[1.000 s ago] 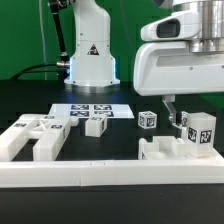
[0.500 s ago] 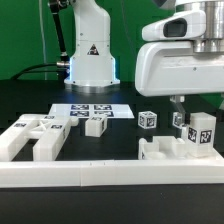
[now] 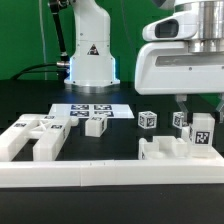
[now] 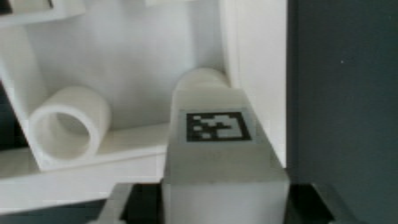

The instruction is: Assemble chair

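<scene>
My gripper (image 3: 197, 112) hangs at the exterior view's right, shut on a long white chair piece (image 3: 203, 132) that carries a black-and-white tag. In the wrist view that piece (image 4: 217, 130) runs out from between the jaws, which press on both its sides, with the gripper (image 4: 217, 205) at its near end. It rests against a blocky white chair part (image 3: 160, 152) near the front rail. Beside it in the wrist view lies a round white socket (image 4: 68, 125). A wide chair panel (image 3: 35, 135) sits at the exterior view's left.
Loose tagged cubes (image 3: 95, 125) (image 3: 148, 119) stand mid-table, and another small piece (image 3: 180, 121) is just behind the gripper. The marker board (image 3: 90, 109) lies further back, before the robot base (image 3: 90, 55). A long low white rail (image 3: 110, 175) borders the front.
The jaws, wide apart a second ago, have closed onto the tagged chair piece. The piece has stayed in about the same place.
</scene>
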Robot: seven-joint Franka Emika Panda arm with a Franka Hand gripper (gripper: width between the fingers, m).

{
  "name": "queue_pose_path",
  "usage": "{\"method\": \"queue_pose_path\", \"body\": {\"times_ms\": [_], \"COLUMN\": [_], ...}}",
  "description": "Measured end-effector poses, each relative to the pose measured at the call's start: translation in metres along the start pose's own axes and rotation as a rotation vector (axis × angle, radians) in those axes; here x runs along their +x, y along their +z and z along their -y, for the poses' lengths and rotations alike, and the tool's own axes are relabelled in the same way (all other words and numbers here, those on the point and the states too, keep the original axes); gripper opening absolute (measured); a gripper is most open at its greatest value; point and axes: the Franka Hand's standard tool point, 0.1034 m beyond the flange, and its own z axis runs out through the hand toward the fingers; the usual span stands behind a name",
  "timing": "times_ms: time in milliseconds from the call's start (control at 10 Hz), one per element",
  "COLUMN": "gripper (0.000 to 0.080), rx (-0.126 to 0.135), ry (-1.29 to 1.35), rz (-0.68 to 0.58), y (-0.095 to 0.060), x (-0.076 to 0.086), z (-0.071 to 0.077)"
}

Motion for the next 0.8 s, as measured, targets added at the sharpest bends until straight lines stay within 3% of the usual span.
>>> {"method": "queue_pose_path", "body": {"times_ms": [400,800], "gripper": [0.0289,0.029], "rx": [0.015,0.008], "ry": [0.438,0.823], "rz": [-0.027,-0.018], "y": [0.0003,0.0002], "x": [0.0,-0.0033], "z": [-0.0037,-0.001]}}
